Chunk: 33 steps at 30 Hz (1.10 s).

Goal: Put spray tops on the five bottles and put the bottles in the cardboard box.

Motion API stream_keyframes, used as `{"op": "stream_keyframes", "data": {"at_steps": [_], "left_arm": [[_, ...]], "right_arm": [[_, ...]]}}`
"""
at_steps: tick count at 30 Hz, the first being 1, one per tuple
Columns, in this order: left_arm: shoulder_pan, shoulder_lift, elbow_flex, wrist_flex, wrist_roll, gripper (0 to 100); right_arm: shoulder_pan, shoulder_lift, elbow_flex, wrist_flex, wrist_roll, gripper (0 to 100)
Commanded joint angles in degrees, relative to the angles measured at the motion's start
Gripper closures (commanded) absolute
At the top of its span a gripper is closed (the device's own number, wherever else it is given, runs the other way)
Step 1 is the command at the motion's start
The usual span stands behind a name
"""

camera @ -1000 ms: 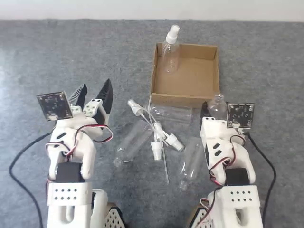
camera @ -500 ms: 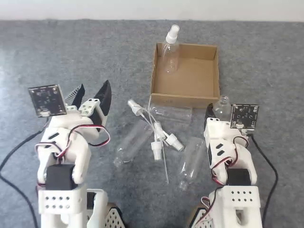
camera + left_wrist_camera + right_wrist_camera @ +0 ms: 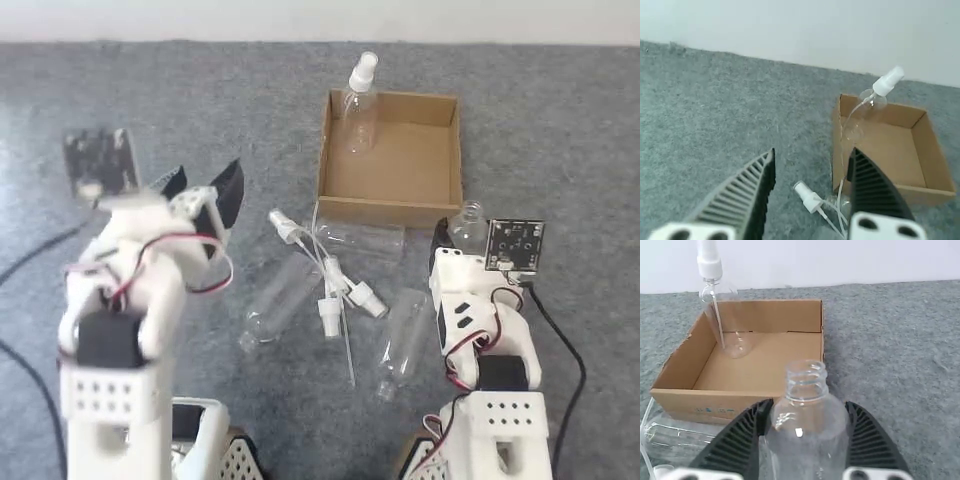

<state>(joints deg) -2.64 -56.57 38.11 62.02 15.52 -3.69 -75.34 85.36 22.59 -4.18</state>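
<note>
From above, we see the left claw (image 3: 205,187) spread and raised over the desk (image 3: 560,120). The nearest spray top (image 3: 288,228) lies just to its right. The right claw (image 3: 460,238) pinches an open-necked bottle (image 3: 463,220) just near of the cardboard box (image 3: 390,210).

In the left wrist view, the left claw (image 3: 812,155) gapes, and the spray top (image 3: 807,195) lies ahead between its tips.

In the right wrist view, the right claw (image 3: 807,407) grips the bottle (image 3: 806,377) with its neck up, and the cardboard box (image 3: 740,400) lies just beyond. We judge the left arm nearer the top.
</note>
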Motion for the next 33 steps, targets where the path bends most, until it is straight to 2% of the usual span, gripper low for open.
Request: {"op": "stream_keyframes", "data": {"at_steps": [1,14,20,26,33], "left_arm": [[0.26,10.73,-9.98,3.16,1.58,78],[2.55,26.29,-14.99,5.10,3.16,78],[2.99,33.85,-20.00,6.33,12.13,78],[3.08,42.29,-26.95,12.57,17.49,78],[3.16,50.46,-30.64,13.01,21.80,78]], "right_arm": [[1.01,-1.27,-0.35,-1.36,-0.44,89.4],[1.01,-1.27,-0.35,-1.36,-0.44,89.4],[1.01,-1.27,-0.35,-1.36,-0.44,89.4],[1.10,-1.27,-0.35,-1.36,-0.44,89.4],[1.10,-1.27,-0.35,-1.36,-0.44,89.4]]}}
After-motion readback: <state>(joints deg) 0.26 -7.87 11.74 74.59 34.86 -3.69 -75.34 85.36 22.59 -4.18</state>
